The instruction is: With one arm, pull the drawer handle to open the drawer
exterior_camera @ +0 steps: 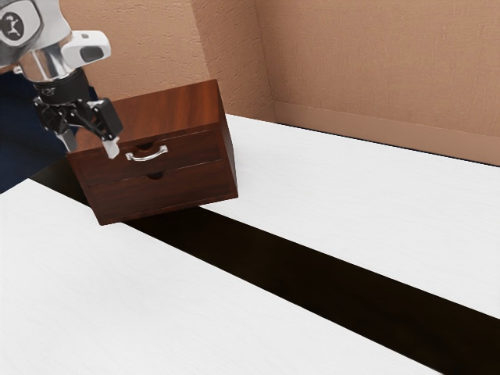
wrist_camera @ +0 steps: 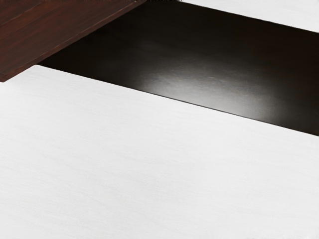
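Cabinet (exterior_camera: 168, 109) of dark reddish wood sits at the far end of the table (exterior_camera: 351, 203), towards the exterior view's left, and looks slightly tilted. Its base lies partly over the black band (exterior_camera: 312, 273) that runs diagonally between the two white table surfaces. Its front carries two drawers, one above the other. The upper drawer (exterior_camera: 187, 152) has a silver bar handle (exterior_camera: 147, 154) with a dark recess behind it. The lower drawer (exterior_camera: 168, 191) shows only a small dark notch at its top edge. Both drawer fronts look flush with the cabinet face, so I record the upper drawer as closed.

My gripper (exterior_camera: 92, 144) hangs at the cabinet's upper front corner, on the exterior view's left. Its fingers stand apart, with nothing clasped between them. The nearer finger (exterior_camera: 112, 147), pale at its tip, is just beside the end of the handle on the exterior view's left and level with it. I cannot tell whether it touches the drawer front. The handle itself is not held.

From the wrist camera I see a corner of the cabinet's dark wood (wrist_camera: 50, 30), with the glossy black band (wrist_camera: 209, 64) beside it and the white table surface (wrist_camera: 149, 174) beneath my hand.

A tan textured wall (exterior_camera: 375, 55) stands behind the table
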Motion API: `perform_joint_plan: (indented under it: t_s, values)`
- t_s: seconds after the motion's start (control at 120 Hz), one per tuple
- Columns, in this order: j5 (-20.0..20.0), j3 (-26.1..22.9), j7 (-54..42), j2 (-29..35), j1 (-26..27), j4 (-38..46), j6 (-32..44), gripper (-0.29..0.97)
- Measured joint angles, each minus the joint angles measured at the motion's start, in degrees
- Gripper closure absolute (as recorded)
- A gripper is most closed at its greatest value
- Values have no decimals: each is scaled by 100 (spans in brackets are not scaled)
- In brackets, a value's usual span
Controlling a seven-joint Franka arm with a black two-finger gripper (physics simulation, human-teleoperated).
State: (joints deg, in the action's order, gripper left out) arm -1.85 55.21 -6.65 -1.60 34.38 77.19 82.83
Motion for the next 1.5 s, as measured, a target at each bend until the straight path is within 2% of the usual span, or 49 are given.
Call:
perform_joint_plan:
  t_s: [0.142, 0.242, 0.35, 0.483, 0.608, 0.667, 0.7, 0.725, 0.792, 0.825, 0.917, 0.933, 0.975, 1.017, 1.075, 1.142, 1.233, 1.275, 1.35, 1.5]
  values:
    - [23, 8, -65, 12, 608, -45, -17, 0]
    - [87, -14, -97, 123, 1046, -1541, -161, 0]
    - [205, -75, -125, 152, 1461, -1937, -258, 0]
    - [302, -111, -153, 164, 2006, -1968, -333, 0]
    - [572, -180, -171, 145, 2417, -1809, -571, 0]
    - [849, -291, -176, 204, 2569, -1321, -682, 0]
    - [837, -585, -179, 516, 2659, -826, -636, 0]
    - [755, -820, -181, 774, 2445, -275, -563, 1]
    - [609, -1132, -180, 1189, 791, 816, -386, 1]
    - [582, -1245, -172, 1333, 211, 1021, -318, 0]
    - [118, -1885, -158, 1512, -264, 890, -179, 0]
    - [15, -2119, -154, 1528, -366, 861, -157, 0]
    - [-201, -3025, -144, 1574, -1009, 851, -80, 0]
    - [-354, -3719, -133, 1642, -1528, 980, 16, 0]
    - [-512, -4460, -118, 2187, -2164, 1836, 321, 0]
    - [-675, -4732, -87, 3102, -2406, 3045, 734, 0]
    - [-889, -4822, -39, 4296, -2475, 4311, 1140, 0]
    - [-963, -4816, -25, 4648, -2483, 4631, 1217, 0]
    - [-1055, -4712, -12, 4842, -2487, 4853, 1301, 0]
    - [-1118, -4639, 23, 4624, -2510, 5099, 1481, 0]
